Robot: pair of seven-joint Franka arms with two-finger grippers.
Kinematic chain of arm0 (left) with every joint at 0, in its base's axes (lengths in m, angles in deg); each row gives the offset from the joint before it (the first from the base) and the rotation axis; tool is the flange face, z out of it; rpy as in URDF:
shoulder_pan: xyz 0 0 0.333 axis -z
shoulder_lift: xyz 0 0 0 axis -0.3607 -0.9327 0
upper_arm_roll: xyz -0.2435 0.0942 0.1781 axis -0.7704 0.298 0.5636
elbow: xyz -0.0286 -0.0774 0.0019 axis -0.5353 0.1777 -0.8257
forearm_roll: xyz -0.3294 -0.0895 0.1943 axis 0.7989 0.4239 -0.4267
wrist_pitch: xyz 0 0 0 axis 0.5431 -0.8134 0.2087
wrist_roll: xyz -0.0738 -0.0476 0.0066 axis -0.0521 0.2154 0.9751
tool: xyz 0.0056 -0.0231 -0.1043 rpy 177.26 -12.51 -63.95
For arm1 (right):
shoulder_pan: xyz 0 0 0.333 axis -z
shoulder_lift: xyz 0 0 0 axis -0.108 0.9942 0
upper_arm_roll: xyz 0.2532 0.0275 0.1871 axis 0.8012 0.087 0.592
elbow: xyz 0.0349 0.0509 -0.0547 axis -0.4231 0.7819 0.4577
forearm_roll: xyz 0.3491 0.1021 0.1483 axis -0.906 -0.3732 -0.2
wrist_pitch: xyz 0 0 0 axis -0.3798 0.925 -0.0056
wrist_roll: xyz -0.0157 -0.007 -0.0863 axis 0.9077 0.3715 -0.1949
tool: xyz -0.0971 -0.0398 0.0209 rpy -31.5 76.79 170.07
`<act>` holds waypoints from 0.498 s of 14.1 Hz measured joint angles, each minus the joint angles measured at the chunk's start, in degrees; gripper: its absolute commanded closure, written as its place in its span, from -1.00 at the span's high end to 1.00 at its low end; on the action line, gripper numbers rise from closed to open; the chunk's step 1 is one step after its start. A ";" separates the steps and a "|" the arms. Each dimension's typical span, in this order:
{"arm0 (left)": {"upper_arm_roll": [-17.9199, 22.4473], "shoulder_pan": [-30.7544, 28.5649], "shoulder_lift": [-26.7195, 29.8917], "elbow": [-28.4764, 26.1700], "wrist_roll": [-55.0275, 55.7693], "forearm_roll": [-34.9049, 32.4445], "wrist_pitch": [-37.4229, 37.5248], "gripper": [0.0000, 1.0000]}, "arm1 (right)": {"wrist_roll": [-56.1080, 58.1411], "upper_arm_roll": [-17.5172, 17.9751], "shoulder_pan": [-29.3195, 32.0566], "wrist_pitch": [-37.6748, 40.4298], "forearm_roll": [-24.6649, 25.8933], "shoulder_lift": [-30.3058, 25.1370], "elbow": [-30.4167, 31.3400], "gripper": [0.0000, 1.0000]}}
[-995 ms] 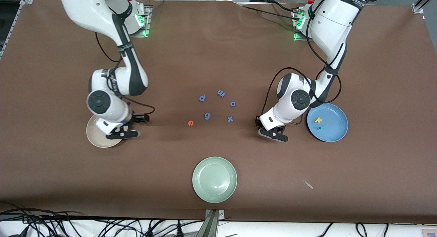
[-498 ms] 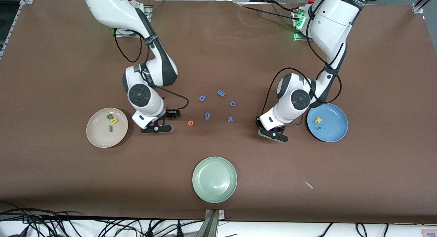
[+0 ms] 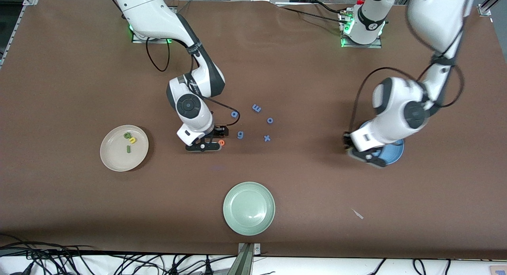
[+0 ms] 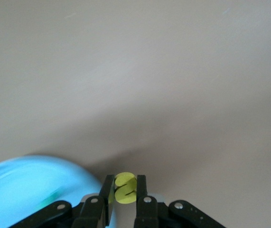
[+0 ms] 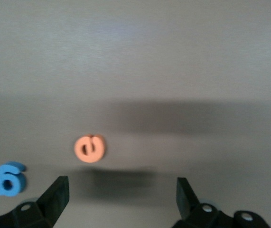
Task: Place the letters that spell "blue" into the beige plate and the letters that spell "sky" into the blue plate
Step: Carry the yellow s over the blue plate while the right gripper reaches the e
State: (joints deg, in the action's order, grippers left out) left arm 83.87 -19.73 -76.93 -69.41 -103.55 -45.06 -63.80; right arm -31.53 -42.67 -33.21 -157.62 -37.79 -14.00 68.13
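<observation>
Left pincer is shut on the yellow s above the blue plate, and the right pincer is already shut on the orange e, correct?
Not quite. The right pincer is open, its fingers wide apart with the orange e lying free on the table, as the right wrist view shows. The rest holds: the left pincer is shut on the yellow s by the edge of the blue plate.

white arms (image 3: 190,108), black joints, black cables.

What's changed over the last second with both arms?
The right hand left the beige plate and now hangs open over the orange e. The left hand, shut on the yellow s, carried it over the blue plate. The periwinkle letters stayed put.
</observation>
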 measured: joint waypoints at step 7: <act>-0.37 -9.17 3.69 -8.03 -9.64 -4.25 -0.53 0.90 | -0.36 0.76 0.00 -2.90 -0.01 3.13 -3.04 0.59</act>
State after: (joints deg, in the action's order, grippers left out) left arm 83.50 -28.90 -73.25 -77.43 -113.19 -49.31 -64.33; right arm -31.89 -41.91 -33.21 -160.53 -37.80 -10.87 65.09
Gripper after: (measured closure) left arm 0.731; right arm 0.009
